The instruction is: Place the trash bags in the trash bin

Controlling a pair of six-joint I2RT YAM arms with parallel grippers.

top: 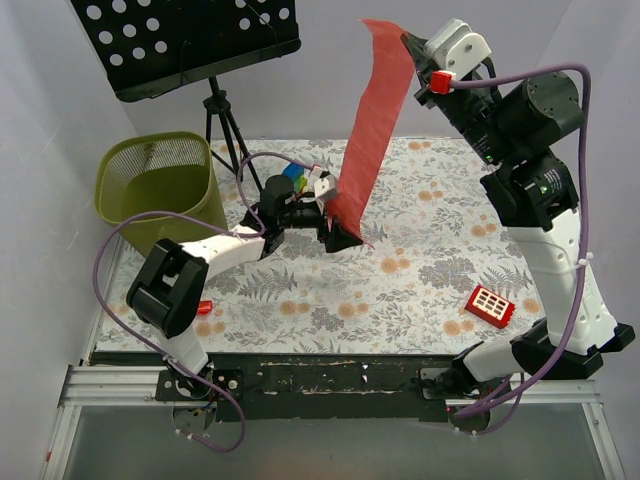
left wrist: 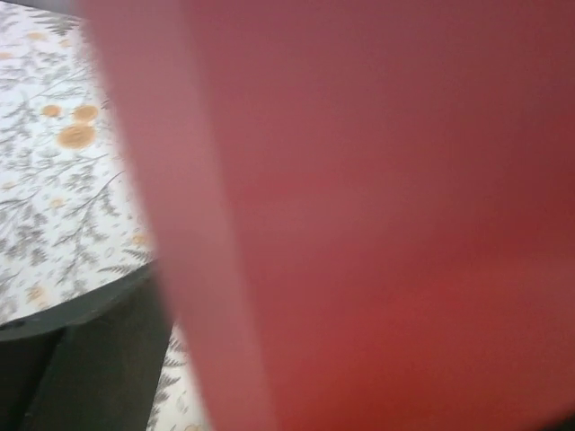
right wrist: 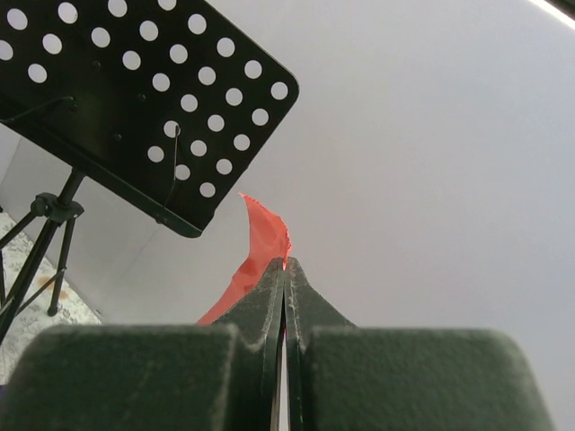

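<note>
R gripper [right wrist: 284, 267] pinches trash bag [top: 372, 130] top; L cam mostly red, L gripper [top: 338, 236] unclear.

No writing, label, brand, number or sign can be read in any of the three views.
</note>
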